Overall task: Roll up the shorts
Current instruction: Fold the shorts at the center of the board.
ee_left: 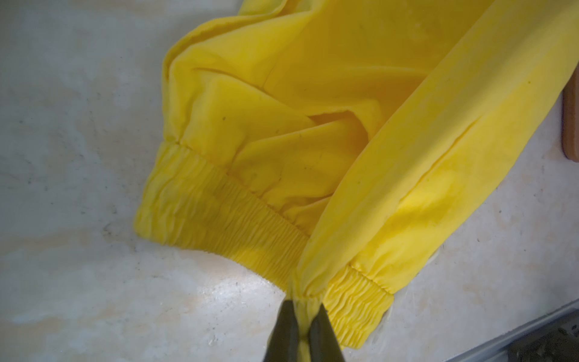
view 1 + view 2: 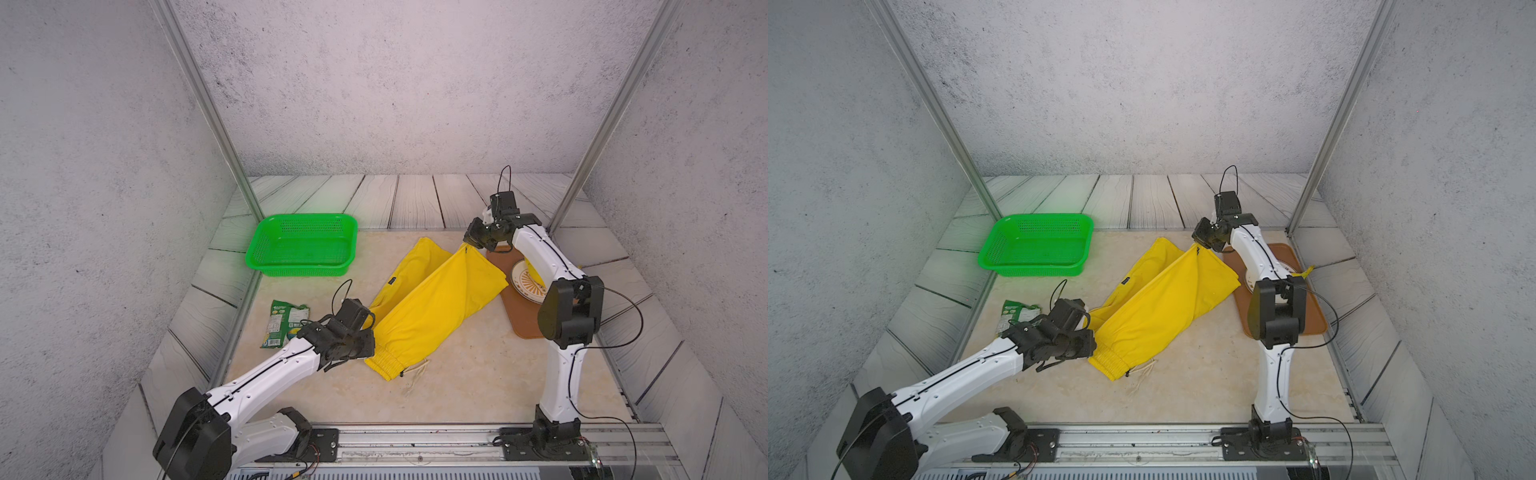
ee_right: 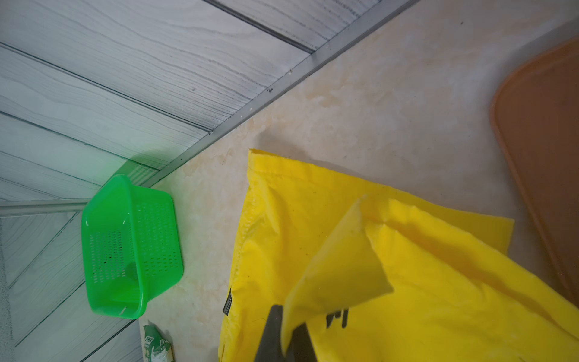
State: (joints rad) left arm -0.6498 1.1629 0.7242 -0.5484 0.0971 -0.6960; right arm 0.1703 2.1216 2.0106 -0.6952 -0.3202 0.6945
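Observation:
The yellow shorts [image 2: 436,299] lie stretched across the middle of the table, folded lengthwise, in both top views [image 2: 1163,299]. The gathered waistband [image 2: 386,363] and whitish drawstring [image 2: 415,374] are at the near end. My left gripper [image 2: 369,344] is shut on the waistband edge; in the left wrist view the cloth is pinched between its fingers [image 1: 302,305]. My right gripper [image 2: 467,245] is shut on a leg-hem corner at the far end and holds it well above the table. In the right wrist view that corner [image 3: 289,316] folds over the black logo [image 3: 336,318].
A green basket [image 2: 303,245] stands at the back left. A green snack packet [image 2: 284,322] lies beside my left arm. On the right, a brown tray [image 2: 519,307] holds a patterned plate [image 2: 525,284] with something yellow on it, partly hidden by my right arm.

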